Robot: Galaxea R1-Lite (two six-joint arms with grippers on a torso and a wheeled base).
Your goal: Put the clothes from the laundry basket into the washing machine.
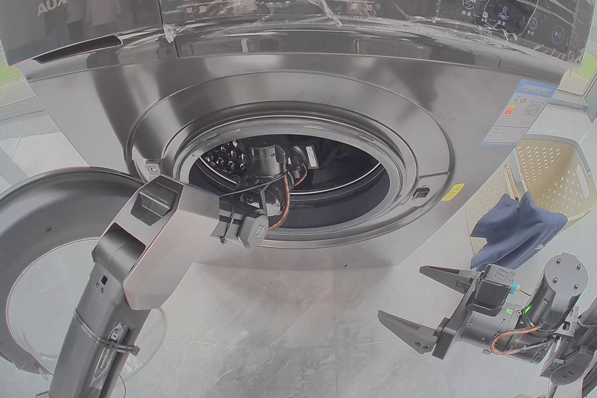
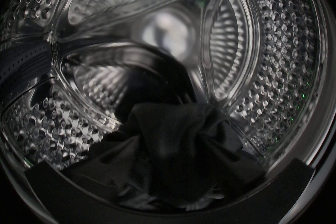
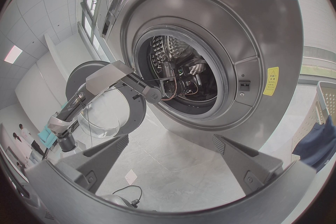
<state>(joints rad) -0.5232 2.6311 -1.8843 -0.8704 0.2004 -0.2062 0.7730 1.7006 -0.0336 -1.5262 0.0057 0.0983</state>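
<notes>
Grey tiled floor (image 1: 298, 318) fronts the washing machine (image 1: 298, 88), its door (image 1: 37, 212) open. The right gripper (image 1: 402, 292) gapes wide near the laundry basket (image 1: 559, 169) and its blue garment (image 1: 516, 228). The left gripper (image 1: 308, 157) is inside the drum (image 2: 280, 42); I cannot tell its state.

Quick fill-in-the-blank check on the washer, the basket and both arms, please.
The door of the washing machine stands ___.
The left arm reaches through the opening into the machine's ___.
A ___ garment hangs over the rim of the laundry basket.
The right gripper is open and holds ___.
Missing words: open; drum; blue; nothing.
</notes>
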